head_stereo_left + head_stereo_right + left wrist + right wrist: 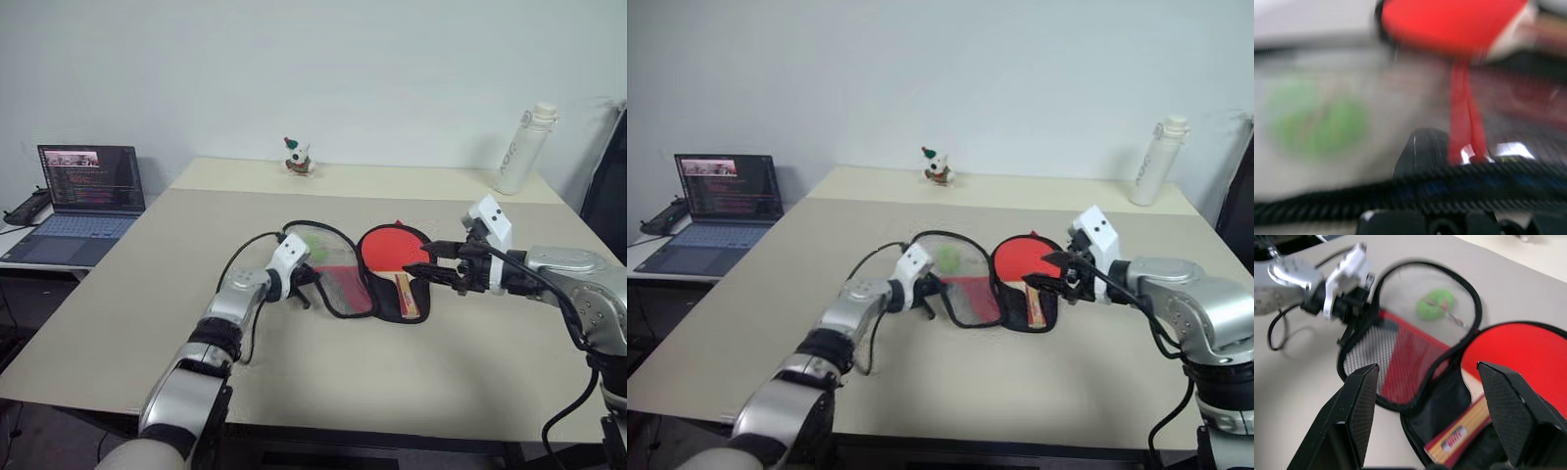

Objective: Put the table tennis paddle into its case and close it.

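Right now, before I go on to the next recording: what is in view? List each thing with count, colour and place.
table: one, beige, under everything but the laptop.
case: one, black-edged with mesh and red inside, lying open mid-table.
table tennis paddle: one, red face, wooden handle, lying in the case's right half.
toy figure: one, white with red and green, far middle of the table.
bottle: one, white, far right of the table.
laptop: one, dark, screen lit, on a side surface at left.
left gripper: shut, at the left edge of the case's flap.
right gripper: open, above the paddle's handle.
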Robot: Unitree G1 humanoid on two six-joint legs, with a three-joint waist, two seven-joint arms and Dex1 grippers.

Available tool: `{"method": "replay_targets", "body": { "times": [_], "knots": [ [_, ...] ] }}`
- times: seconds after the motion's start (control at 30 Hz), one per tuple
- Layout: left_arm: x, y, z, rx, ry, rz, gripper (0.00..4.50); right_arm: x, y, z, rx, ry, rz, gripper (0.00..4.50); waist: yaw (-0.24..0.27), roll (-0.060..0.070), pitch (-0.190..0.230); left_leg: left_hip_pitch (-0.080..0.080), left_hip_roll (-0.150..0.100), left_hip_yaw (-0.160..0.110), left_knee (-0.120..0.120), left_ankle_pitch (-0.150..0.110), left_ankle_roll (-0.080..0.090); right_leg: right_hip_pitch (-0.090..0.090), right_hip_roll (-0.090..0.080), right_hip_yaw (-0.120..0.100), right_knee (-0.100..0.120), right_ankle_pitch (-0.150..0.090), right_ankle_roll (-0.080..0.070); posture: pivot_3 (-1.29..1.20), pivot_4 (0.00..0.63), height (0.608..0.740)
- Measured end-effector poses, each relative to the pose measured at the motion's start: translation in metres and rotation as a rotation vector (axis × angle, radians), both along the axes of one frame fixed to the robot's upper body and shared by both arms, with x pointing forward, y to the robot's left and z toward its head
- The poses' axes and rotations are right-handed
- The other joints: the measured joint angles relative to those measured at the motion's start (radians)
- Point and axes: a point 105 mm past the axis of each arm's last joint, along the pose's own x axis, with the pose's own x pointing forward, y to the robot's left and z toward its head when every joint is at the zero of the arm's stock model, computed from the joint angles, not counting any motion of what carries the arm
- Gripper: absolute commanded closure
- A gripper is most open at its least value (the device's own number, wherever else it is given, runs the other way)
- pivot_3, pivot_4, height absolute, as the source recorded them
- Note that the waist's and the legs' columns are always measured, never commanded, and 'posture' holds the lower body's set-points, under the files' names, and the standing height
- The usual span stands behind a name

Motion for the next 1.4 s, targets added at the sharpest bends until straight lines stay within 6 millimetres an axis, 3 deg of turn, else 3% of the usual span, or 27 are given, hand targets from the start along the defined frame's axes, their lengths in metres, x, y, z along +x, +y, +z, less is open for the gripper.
{"method": "replay_targets", "body": {
  "times": [0.17,0.27,0.33,0.43,0.5,0.6,0.77,0.87,1.07,1.27,1.4],
  "knots": [
    [0.002,-0.054,0.039,-0.043,-0.076,-0.114,4.48,-0.003,-0.021,-0.001,-0.031,0.025,-0.058,1.00,0.001,0.000,0.000,0.000,-0.001,0.001,0.000,0.000,0.000,0.000,0.001,0.000,-0.001,0.000,0.000,0.00,0.150,0.740],
    [0.000,-0.077,0.050,-0.054,-0.096,-0.147,4.48,0.000,-0.028,-0.001,-0.029,0.028,-0.097,1.00,-0.005,0.000,0.000,0.000,0.000,0.002,0.000,0.000,0.000,0.000,0.002,0.000,-0.001,0.000,0.000,0.00,0.150,0.740],
    [0.000,-0.085,0.053,-0.060,-0.107,-0.151,4.48,0.004,-0.033,-0.003,-0.026,0.036,-0.128,1.00,-0.009,0.000,0.000,0.000,0.000,0.002,0.000,0.000,0.000,-0.001,0.002,0.001,0.000,0.000,0.000,0.00,0.150,0.740],
    [0.001,-0.082,0.052,-0.061,-0.110,-0.146,4.48,0.010,-0.039,-0.007,-0.025,0.041,-0.177,1.00,-0.017,0.000,0.000,0.000,0.001,0.002,0.000,0.000,0.000,-0.001,0.002,0.001,0.000,0.000,0.000,0.00,0.150,0.740],
    [0.002,-0.073,0.050,-0.060,-0.111,-0.144,4.49,0.017,-0.039,-0.013,-0.007,0.058,-0.203,0.83,-0.024,0.000,0.000,0.001,0.001,0.003,0.000,0.000,-0.001,-0.001,0.002,0.001,0.000,0.000,0.000,0.00,0.150,0.740],
    [0.001,-0.043,0.039,-0.080,-0.101,-0.116,4.50,0.029,-0.039,-0.026,0.010,0.100,-0.233,0.12,-0.032,0.000,0.000,0.002,0.002,0.004,-0.001,0.000,-0.001,-0.002,0.001,0.002,0.001,0.000,0.000,0.00,0.150,0.740],
    [-0.022,0.017,0.025,-0.175,-0.056,-0.072,4.50,0.057,-0.038,-0.049,0.009,0.163,-0.285,0.05,-0.034,0.001,0.000,0.002,0.002,0.005,0.000,0.001,-0.002,-0.005,0.000,0.004,0.007,0.000,0.000,0.00,0.150,0.740],
    [-0.040,0.038,0.024,-0.188,-0.038,-0.049,4.50,0.071,-0.032,-0.062,0.029,0.202,-0.299,0.05,-0.028,0.001,0.000,0.002,0.002,0.003,0.002,0.002,-0.003,-0.004,-0.001,0.006,0.008,0.000,0.000,0.00,0.150,0.740],
    [-0.079,0.059,0.040,-0.209,-0.041,-0.028,4.50,0.102,-0.032,-0.082,0.066,0.267,-0.389,0.05,-0.023,0.001,0.000,0.002,0.002,-0.001,0.010,0.001,-0.002,0.001,-0.002,0.003,0.010,0.000,-0.001,0.00,0.150,0.740],
    [-0.105,0.069,0.043,-0.200,-0.021,-0.003,4.50,0.109,-0.044,-0.111,0.039,0.328,-0.453,0.05,-0.026,0.001,0.000,0.002,0.001,-0.002,0.011,0.001,-0.001,0.001,-0.002,0.003,0.014,0.000,-0.001,0.00,0.150,0.740],
    [-0.112,0.074,0.047,-0.196,-0.025,0.013,4.50,0.110,-0.044,-0.117,0.033,0.333,-0.449,0.05,-0.028,0.001,0.000,0.003,0.002,-0.002,0.011,0.001,-0.001,0.001,-0.001,0.003,0.015,0.000,-0.001,0.00,0.150,0.740]
  ]
}}
